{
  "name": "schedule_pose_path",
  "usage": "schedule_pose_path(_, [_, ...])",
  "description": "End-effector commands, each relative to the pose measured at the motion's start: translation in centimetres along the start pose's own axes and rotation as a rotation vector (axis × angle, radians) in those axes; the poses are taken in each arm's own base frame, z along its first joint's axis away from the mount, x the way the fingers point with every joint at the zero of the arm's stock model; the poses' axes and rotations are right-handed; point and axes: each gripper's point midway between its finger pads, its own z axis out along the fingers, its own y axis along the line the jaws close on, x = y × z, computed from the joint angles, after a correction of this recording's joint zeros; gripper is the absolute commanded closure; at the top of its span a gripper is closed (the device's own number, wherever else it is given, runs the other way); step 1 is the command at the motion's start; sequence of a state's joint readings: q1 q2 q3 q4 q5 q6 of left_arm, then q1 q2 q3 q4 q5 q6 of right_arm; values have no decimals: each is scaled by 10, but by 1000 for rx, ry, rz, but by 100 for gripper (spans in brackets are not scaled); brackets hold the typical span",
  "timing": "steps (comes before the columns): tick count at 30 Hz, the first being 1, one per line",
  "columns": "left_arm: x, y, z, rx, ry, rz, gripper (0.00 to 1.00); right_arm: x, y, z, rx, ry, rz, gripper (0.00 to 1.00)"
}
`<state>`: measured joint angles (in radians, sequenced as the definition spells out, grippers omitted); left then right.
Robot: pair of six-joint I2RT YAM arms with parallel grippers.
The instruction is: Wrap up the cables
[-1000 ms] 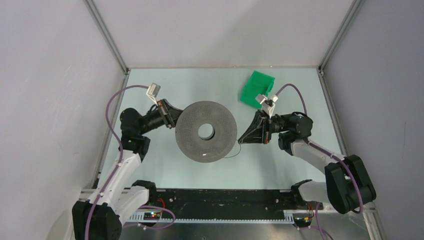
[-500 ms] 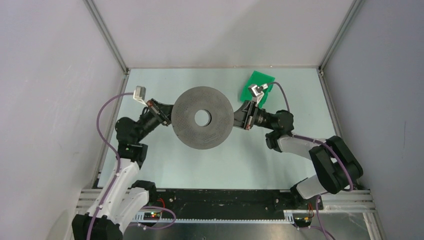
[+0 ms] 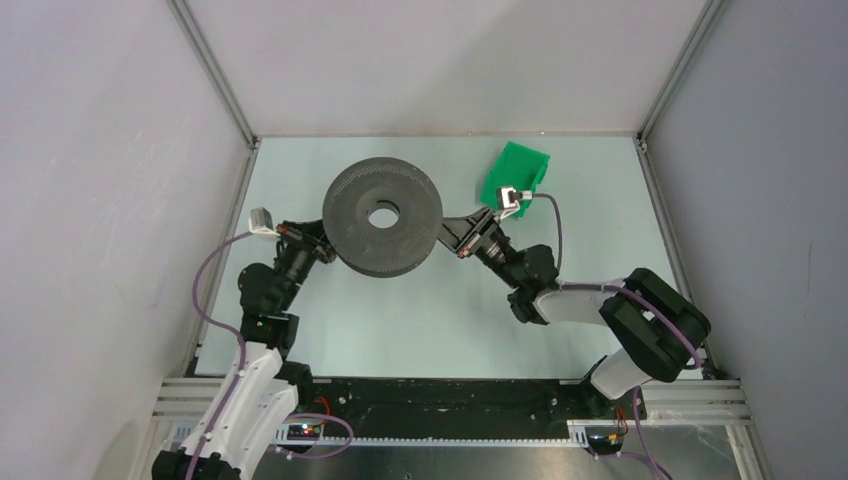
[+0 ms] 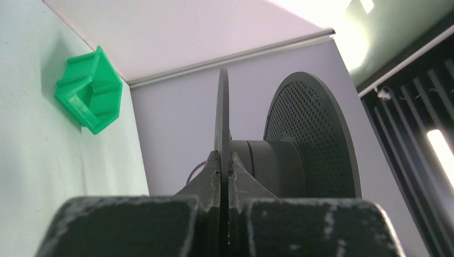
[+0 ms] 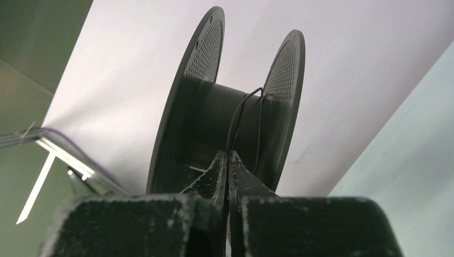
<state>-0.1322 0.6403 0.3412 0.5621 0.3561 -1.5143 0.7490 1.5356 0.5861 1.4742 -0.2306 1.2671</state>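
Observation:
A wide black reel (image 3: 382, 216) with a centre hole is held up at the back left of the table. My left gripper (image 3: 325, 244) is shut on one flange of the reel (image 4: 222, 115) at its left rim. My right gripper (image 3: 447, 232) is at the reel's right rim, shut on the thin dark cable (image 5: 235, 120). The cable runs from the fingertips up over the reel's hub (image 5: 225, 126) between the two flanges. In the top view the cable is too thin to make out.
A green plastic holder (image 3: 514, 177) stands at the back right, just behind the right wrist; it also shows in the left wrist view (image 4: 88, 91). Grey enclosure walls surround the table. Purple arm cables loop by both wrists.
The left arm has carried the reel from the table's middle up and to the back left. The right gripper followed it left and closed in on its rim.

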Motion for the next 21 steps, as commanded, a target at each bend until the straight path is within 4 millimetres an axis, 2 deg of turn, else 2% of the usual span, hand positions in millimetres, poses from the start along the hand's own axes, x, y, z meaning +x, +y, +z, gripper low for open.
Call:
schedule_pose_path(1, [-18, -43, -3, 144, -100, -68, 100, -12, -30, 2, 135, -171, -97, 100])
schedule_pose_path(8, [-23, -31, -1, 114, -130, -82, 100, -10, -37, -1, 211, -224, -169, 100])
schedule_pose_path(21, [-26, -6, 2, 56, -147, -48, 100, -25, -11, -10, 153, -257, -163, 100])
